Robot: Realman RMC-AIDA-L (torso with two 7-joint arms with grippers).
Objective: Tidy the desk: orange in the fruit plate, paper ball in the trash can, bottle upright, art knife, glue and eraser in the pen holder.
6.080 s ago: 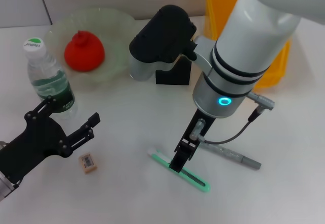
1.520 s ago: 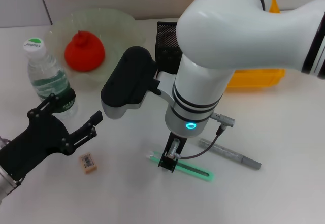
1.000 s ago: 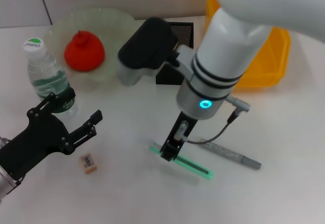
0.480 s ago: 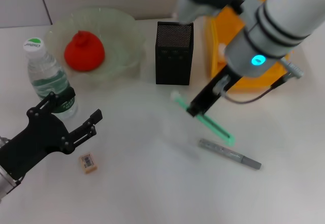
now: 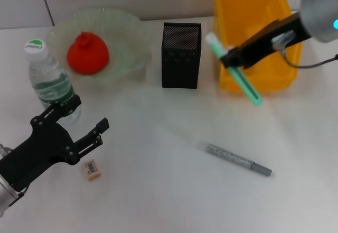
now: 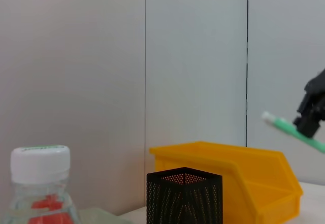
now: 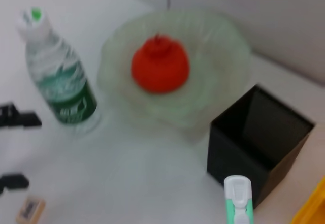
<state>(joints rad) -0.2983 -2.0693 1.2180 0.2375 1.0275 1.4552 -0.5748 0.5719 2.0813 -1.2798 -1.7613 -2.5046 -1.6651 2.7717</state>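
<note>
Left gripper (image 5: 74, 122): black, low at the robot's left; fingers spread, nothing between them.
Bottle (image 5: 50, 81): upright just beyond the left gripper; clear ribbed plastic, white cap, green label.
Eraser (image 5: 91, 169): tan block with barcode sticker, on the table just beside the left gripper's near finger, apart from it.
Orange (image 5: 87, 53): red-orange, pointed top, inside the fruit plate (image 5: 128, 29), a pale-green translucent bowl with scalloped rim, beyond the bottle.
Pen holder (image 5: 180, 63): black square mesh cup, left of the right gripper.
Glue (image 5: 238, 159): grey stick, darker end, flat on the table below and nearer than the right gripper.
Right gripper (image 5: 234, 58): raised in front of the yellow trash can (image 5: 266, 80); pinching the art knife.
Art knife (image 5: 234, 70): mint-green and white, tilted, in the air.
View difference: right wrist view shows only the knife's white tip (image 7: 238, 199) in front of the holder's side wall, below its open mouth (image 7: 260, 137); left wrist view shows the knife (image 6: 293, 131) higher than the holder rim (image 6: 184, 177) and off to its side.
</note>
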